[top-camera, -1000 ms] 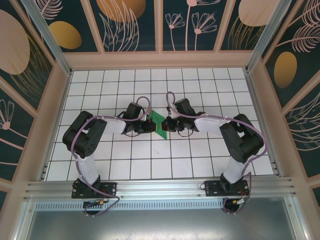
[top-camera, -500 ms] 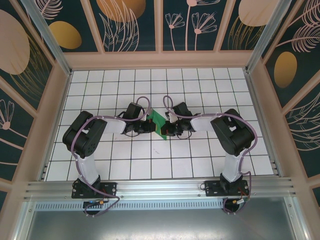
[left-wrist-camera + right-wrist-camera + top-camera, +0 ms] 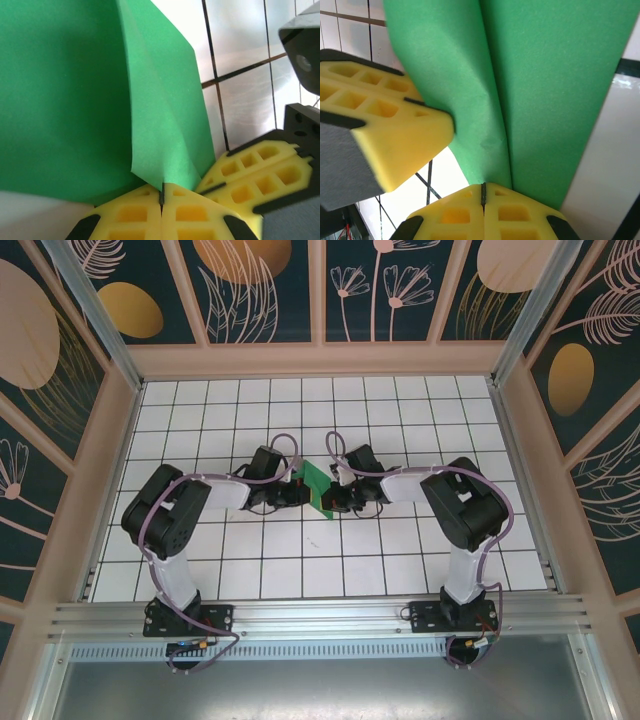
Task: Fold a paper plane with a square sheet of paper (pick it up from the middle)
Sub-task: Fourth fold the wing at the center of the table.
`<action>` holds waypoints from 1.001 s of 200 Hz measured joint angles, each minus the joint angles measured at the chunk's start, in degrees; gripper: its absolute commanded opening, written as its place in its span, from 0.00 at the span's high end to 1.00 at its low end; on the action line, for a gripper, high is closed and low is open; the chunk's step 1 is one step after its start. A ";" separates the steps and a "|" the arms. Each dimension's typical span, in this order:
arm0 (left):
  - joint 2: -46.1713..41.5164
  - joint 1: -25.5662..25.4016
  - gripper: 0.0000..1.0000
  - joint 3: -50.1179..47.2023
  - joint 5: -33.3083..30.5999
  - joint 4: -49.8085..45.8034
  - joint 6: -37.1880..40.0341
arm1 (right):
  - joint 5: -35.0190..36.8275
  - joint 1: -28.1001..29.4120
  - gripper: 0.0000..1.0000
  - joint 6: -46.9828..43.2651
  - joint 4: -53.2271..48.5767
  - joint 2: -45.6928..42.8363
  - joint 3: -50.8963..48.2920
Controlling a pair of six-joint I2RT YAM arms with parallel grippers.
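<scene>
On the left of the white tiled desk [image 3: 200, 550] the left arm [image 3: 165, 510] bends in toward the middle. The left gripper [image 3: 298, 490] is fully closed, its yellow pads [image 3: 130, 215] pressed flat against each other with a folded edge of the green sheet of paper [image 3: 318, 486] pinched in the seam between them. The sheet sits between the two grippers, near the middle of the desk. It is no flat square: a long crease runs down it, with one flap laid over the broader face, and tile lines show past its right edge in the left wrist view. Whether it touches the desk cannot be told. Just right of it, the right gripper [image 3: 337, 495] faces the left one. It too is closed tight, clamping the sheet where the crease meets the edge. The two grippers' fingers are almost touching. The right arm [image 3: 470, 515] folds back toward the desk's right side.
</scene>
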 measured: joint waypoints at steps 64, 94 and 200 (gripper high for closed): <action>-1.62 -0.04 0.94 -0.48 0.83 -0.07 -2.29 | -0.11 0.00 0.87 0.04 0.72 0.09 -0.02; -1.62 -0.04 0.94 -1.09 0.07 -0.04 -2.51 | -0.76 -0.11 0.85 0.07 0.92 0.00 -0.02; -0.55 -0.04 0.95 -1.92 -1.14 0.44 -2.47 | -2.86 -0.28 0.87 0.26 2.10 -1.07 0.37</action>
